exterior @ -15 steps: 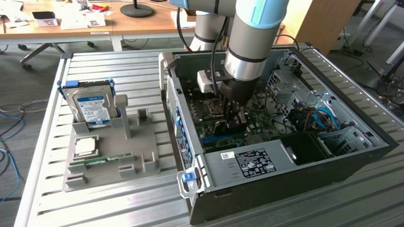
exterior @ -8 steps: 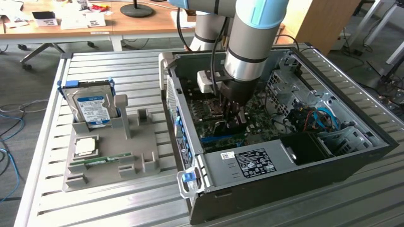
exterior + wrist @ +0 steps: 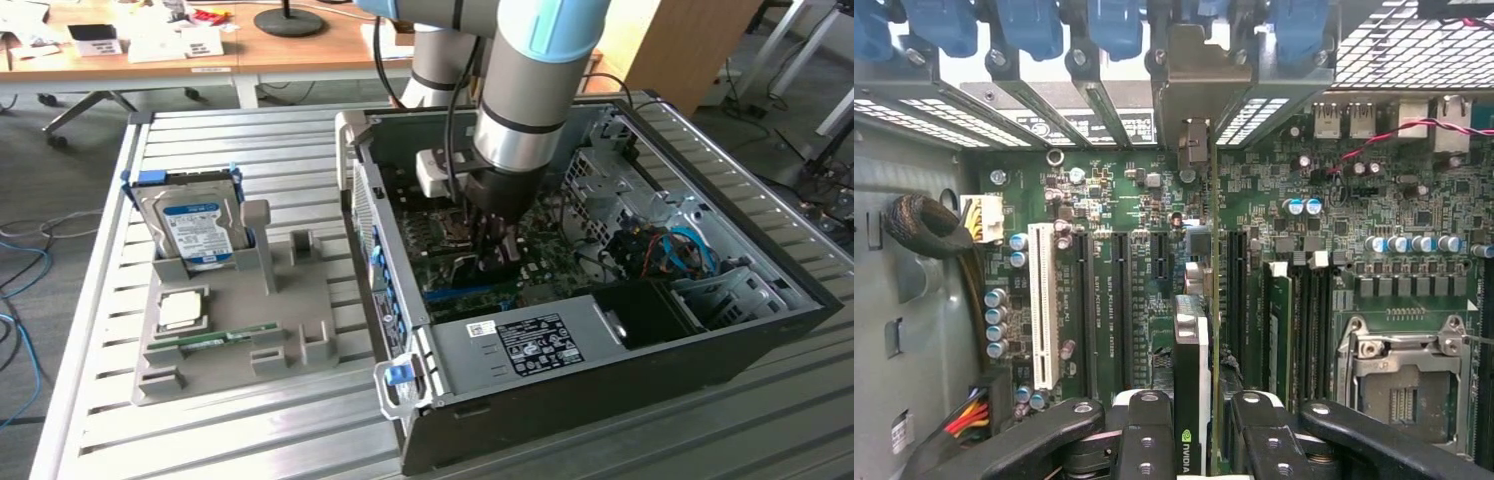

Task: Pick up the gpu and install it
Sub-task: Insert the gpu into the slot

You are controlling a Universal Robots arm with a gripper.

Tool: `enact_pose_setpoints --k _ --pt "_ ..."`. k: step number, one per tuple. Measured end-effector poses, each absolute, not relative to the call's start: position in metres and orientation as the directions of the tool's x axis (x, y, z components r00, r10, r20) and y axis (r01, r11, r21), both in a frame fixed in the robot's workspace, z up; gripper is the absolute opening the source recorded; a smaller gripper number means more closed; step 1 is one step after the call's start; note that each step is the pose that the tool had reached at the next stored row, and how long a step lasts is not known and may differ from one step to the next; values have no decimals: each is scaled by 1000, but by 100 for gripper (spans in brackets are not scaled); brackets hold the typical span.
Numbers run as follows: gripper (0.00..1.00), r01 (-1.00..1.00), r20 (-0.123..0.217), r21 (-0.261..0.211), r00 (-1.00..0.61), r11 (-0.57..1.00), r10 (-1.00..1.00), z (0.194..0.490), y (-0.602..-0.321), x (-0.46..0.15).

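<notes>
Inside the open computer case (image 3: pixel 747 330), your gripper (image 3: pixel 1194 425) was clamped on the gpu (image 3: pixel 1194 350), edge-on above the motherboard (image 3: pixel 1414 270).
You had slot brackets (image 3: pixel 1054 110) just ahead; its fan face stayed hidden.

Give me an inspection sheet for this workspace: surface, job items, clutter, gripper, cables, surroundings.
Surface: slatted metal table, bearing a grey parts tray and an open PC case.
Job's things: gpu edge-on between the fingers, over the motherboard slots, its bracket by the rear slot openings.
Clutter: hard drive upright in the tray; RAM stick lying flat there.
Gripper: gripper inside the case, shut on the gpu.
Cables: blue cables in the case; black sleeved bundle by the case wall.
Surroundings: wooden desks behind, loose cables on the floor.
</notes>
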State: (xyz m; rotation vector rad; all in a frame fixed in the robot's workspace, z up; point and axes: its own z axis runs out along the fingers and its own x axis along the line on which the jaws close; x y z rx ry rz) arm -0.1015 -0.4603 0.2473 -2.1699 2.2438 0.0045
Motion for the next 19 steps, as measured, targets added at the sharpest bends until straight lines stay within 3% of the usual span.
enact_pose_setpoints --k 19 --pt "27 -999 -19 -13 -33 34 -999 245 -460 -103"
